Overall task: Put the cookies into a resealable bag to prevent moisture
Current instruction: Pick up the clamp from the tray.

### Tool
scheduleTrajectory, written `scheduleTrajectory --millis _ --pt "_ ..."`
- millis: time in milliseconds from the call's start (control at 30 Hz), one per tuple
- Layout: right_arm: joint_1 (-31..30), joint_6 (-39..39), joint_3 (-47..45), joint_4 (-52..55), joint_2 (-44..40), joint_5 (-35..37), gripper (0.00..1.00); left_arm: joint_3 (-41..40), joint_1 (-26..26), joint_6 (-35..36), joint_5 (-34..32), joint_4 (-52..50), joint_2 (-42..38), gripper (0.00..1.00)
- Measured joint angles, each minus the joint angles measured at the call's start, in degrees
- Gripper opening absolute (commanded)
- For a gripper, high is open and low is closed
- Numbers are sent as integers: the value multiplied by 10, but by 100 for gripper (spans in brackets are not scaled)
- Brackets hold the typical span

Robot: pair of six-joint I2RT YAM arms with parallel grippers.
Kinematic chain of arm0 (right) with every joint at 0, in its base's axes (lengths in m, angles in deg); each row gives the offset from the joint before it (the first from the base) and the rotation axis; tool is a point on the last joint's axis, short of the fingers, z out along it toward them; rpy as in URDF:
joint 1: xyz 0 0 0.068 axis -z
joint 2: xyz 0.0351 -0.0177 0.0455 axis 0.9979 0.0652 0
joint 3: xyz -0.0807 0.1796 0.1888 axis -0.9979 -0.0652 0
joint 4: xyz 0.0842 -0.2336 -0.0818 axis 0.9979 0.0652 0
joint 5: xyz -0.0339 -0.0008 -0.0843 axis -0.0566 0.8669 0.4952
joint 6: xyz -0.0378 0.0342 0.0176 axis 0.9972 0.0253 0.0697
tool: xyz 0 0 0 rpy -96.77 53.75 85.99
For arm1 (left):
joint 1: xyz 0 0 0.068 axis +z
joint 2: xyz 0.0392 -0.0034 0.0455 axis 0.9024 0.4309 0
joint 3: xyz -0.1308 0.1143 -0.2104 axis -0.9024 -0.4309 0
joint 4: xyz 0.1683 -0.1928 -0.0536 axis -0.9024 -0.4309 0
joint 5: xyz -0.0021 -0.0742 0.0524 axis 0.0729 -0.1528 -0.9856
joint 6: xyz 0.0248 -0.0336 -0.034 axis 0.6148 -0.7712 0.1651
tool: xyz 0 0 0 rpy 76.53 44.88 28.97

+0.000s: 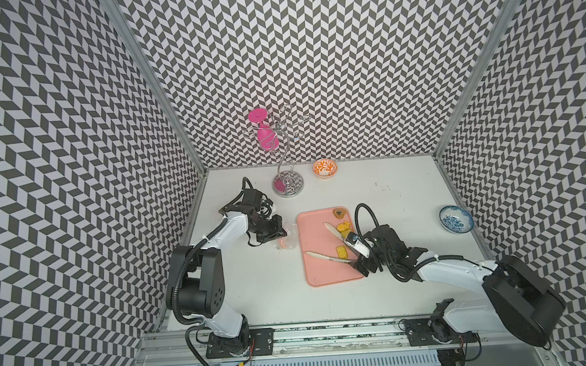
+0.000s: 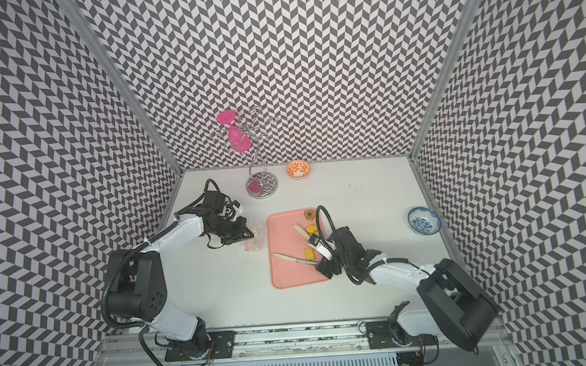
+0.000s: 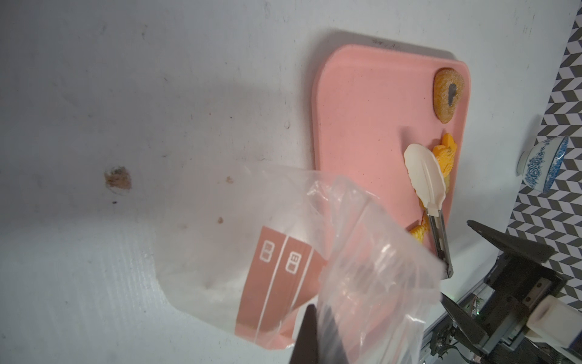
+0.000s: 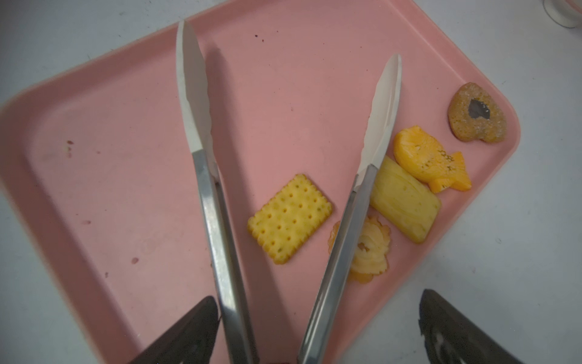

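Plastic first, at centre-left of a top view: resealable bag (image 1: 286, 242) pinched near its mouth by the left gripper (image 1: 282, 234), jaws clamped shut on the film, held up over the white table (image 1: 256, 297) with the opening turned towards the tray, presumably for easy loading from the right. Contents hard to read (orange glimpsed through the film, label or cookie, cannot tell). Just right of the bag, at frame centre: pink tray (image 1: 319, 273), flat on the table, serving as the pick-up area. Across it, tongs (image 4: 204, 176), arms splayed wide, white tips aimed leftwards over the tray. Between those arms, square cracker (image 4: 289, 219); partly under one arm, swirl cookie (image 4: 371, 249); beyond that arm, pale oblong biscuit (image 4: 404, 203), orange fish (image 4: 428, 157) and brown heart (image 4: 477, 113), bunched towards the tray's far right corner. Five cookies (image 1: 343, 226) counted, all on the tray. Right of centre: right gripper (image 4: 316, 299) at the tongs' handle end, jaws spread wider than the handles, one jaw against a tong arm, the other well clear; no squeeze applied, so tongs sprung open, probably for straddling the cracker next.
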Motion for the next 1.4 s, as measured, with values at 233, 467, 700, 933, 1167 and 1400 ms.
scheduleTrajectory --millis 233,467,700,933,1167,1400 --pt "-8 19 31 0 48 -12 90 -2 2 7 -1 0 0 3" --pt "-9 32 75 31 94 -35 78 -10 3 10 -1 0 0 3" --pt "-9 21 76 39 86 -34 63 -13 3 10 -2 -1 0 3" --pt "2 -2 62 39 35 -32 57 -13 3 12 -4 -2 0 3" --pt "24 -22 71 77 -32 -37 55 -13 3 17 -7 -8 0 3" --pt "27 -21 115 226 -77 -26 52 -12 3 22 -9 -9 0 3"
